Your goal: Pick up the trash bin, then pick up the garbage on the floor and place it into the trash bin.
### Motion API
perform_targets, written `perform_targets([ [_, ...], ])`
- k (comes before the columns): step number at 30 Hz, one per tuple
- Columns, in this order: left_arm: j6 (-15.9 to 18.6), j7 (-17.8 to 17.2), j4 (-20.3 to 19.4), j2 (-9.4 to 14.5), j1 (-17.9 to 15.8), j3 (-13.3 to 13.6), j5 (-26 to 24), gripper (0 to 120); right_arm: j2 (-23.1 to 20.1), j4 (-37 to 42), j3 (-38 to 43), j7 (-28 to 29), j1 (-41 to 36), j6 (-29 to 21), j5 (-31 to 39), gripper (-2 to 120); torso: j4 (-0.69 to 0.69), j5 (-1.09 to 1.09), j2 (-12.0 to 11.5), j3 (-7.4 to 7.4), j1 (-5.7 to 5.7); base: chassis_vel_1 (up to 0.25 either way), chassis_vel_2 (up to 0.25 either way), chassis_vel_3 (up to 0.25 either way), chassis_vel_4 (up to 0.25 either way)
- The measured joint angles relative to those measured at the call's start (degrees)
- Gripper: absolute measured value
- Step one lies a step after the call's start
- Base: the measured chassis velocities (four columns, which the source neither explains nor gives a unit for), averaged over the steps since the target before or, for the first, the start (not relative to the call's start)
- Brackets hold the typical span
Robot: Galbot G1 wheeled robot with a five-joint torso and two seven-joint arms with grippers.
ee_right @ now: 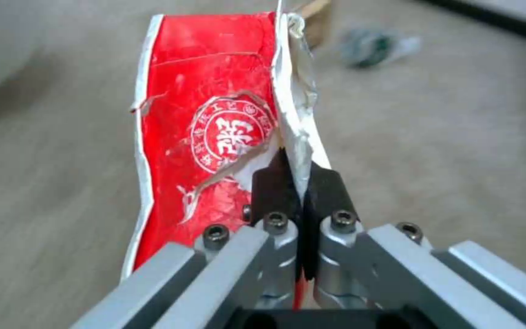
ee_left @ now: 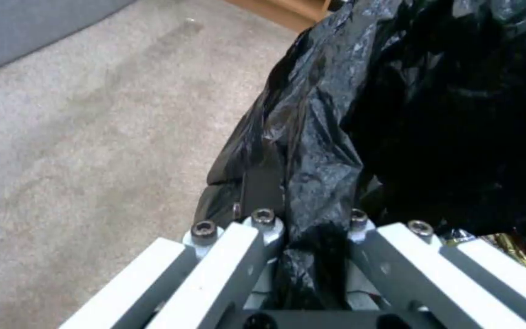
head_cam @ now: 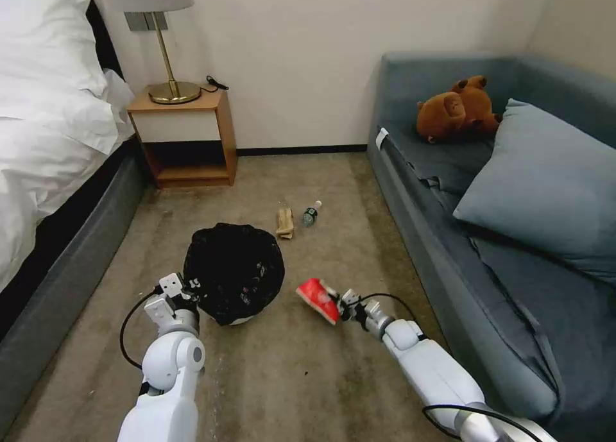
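- snack packet: red, white edge, white round emblem
- trash bin: glossy black bag, white base
- plush toy: brown
- sofa: blue-grey
- carpet: beige

We can't read the blurred bottle, and the bag hides the trash bin wall.

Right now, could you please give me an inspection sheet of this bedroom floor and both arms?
Surface: beige carpet, streaked.
Job's things: trash bin with black bag, held at its rim; red packet held beside it; tan wrapper and small bottle lie on the floor beyond.
Clutter: nothing seen.
Grippers: left gripper shut on the bin's rim; right gripper shut on the packet.
Cables: black cable loops beside the left wrist.
Surroundings: bed, nightstand with lamp, sofa with cushion and plush toy.
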Motion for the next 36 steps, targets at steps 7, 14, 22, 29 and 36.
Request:
perform_targets([
  [7, -0.2, 0.2, 0.2, 0.3, -0.4, -0.3, -1.1, 4, -0.3, 10.6, 3.4, 5.8, -0.6, -2.0, 6.9, 0, 0.0, 0.01, 0.0, 0.0, 0.0, 0.0, 0.0, 0.0, 0.0],
  [14, -0.4, 0.2, 0.5, 0.2, -0.7, -0.5, -1.7, 4, -0.4, 23.6, 2.9, 15.6, 0.5, -6.1, 17.7, 0, 0.0, -0.01, 0.0, 0.0, 0.0, 0.0, 0.0, 0.0, 0.0],
  [22, -0.5, 0.2, 0.6, -0.1, -0.9, 0.2, -1.5, 4, 0.1, 36.4, -5.2, 22.9, 0.9, -7.4, 20.4, 0, 0.0, 0.0, 0.0, 0.0, 0.0, 0.0, 0.0, 0.0, 0.0],
  [29, 0.0, 0.1, -0.4, -0.2, -0.9, 0.9, -1.3, 4, 2.7, 39.5, -15.8, 28.4, 1.4, -7.3, 16.2, 0, 0.01, 0.0, 0.0, 0.0, 0.0, 0.0, 0.0, 0.0, 0.0],
  [36, 0.5, -0.1, -1.6, -0.7, -0.6, 1.5, -1.0, 4, 4.5, 36.9, -19.8, 28.5, 2.5, -6.6, 14.4, 0, 0.01, -0.01, 0.0, 0.0, 0.0, 0.0, 0.0, 0.0, 0.0],
])
